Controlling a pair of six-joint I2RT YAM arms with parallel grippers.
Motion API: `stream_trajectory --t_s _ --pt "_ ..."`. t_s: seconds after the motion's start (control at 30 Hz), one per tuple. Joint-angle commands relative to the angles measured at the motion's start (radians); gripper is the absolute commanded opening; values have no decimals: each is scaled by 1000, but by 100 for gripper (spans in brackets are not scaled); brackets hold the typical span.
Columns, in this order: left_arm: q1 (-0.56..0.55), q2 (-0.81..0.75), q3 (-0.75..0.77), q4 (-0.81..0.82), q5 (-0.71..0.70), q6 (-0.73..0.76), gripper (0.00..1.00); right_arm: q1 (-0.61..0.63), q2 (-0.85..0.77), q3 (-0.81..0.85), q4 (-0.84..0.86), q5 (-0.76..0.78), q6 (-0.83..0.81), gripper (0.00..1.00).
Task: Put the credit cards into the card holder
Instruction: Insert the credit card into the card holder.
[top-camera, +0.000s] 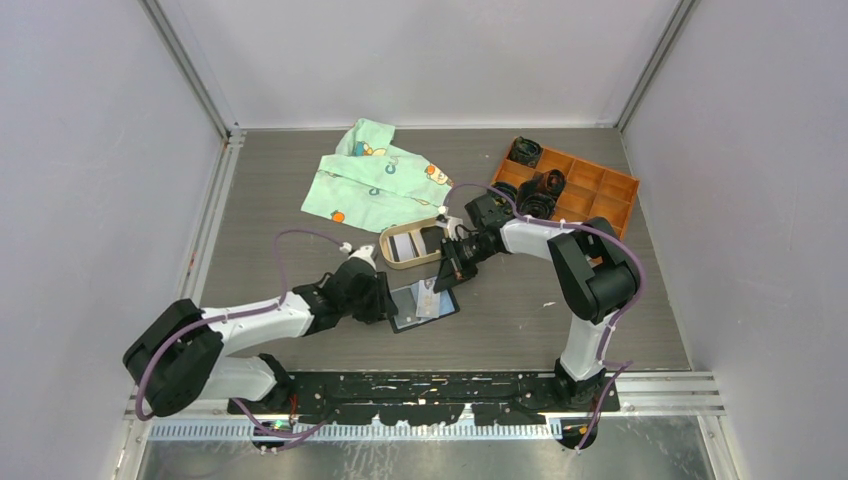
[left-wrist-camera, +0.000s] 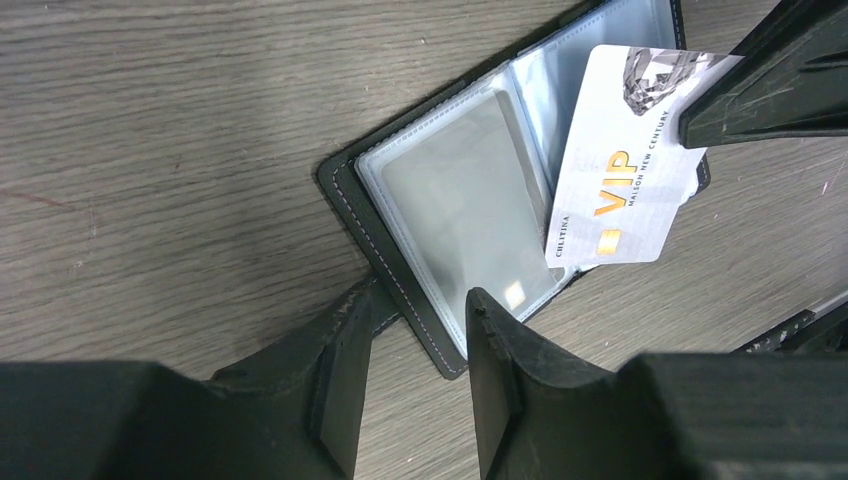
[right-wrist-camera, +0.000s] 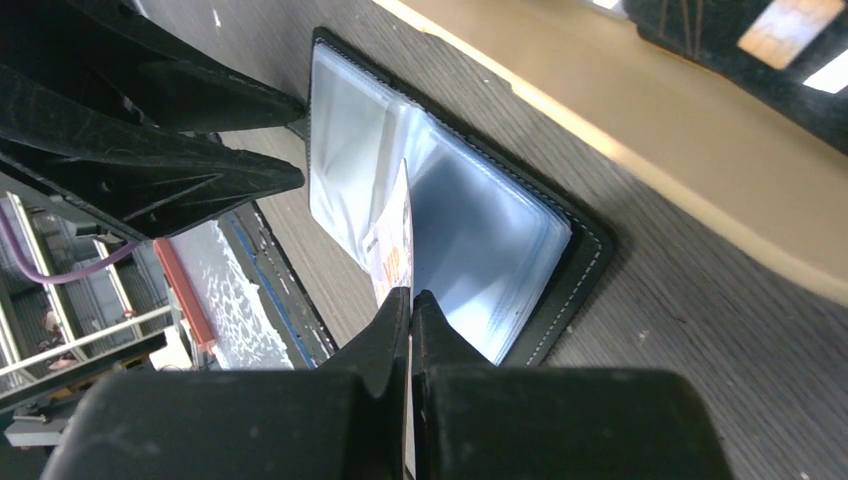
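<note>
1. Top view: card holder (top-camera: 405, 312) lies open on the bench (top-camera: 620, 320) between both arms; card print too small to read
2. Left wrist clearly shows "VIP" on the white credit card (left-wrist-camera: 620, 170); left pincer (left-wrist-camera: 415, 305) spread, straddling holder's near corner
3. Right wrist: right pincer (right-wrist-camera: 410, 300) pinches the card edge-on above the clear pockets; its held end is hidden between the fingers

An open black card holder (top-camera: 412, 318) lies with the left gripper (top-camera: 386, 299) at its left edge. The right gripper (top-camera: 441, 282) holds a pale card (top-camera: 429, 298) over it, near a tan tray (top-camera: 410, 264).
</note>
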Motion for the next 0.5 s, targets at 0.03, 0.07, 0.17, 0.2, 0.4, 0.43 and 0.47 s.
stream_trajectory --t_s 0.03,0.07,0.17,0.2,0.4,0.43,0.47 --pt "19 32 35 26 1 36 40 5 -25 23 2 88 1 1" --pt "22 38 39 24 4 37 40 4 -26 23 1 95 1 1" --pt "25 55 47 23 11 42 38 4 -26 28 -9 110 -8 1" --pt "25 60 49 22 13 42 38 5 -27 30 -11 111 -11 1" --pt "26 74 58 24 21 46 36 4 -42 32 -13 102 -22 1" --pt "27 76 60 24 21 46 36 5 -44 32 -11 96 -22 1" --pt "27 77 59 24 23 47 36 6 -43 32 -11 93 -23 1"
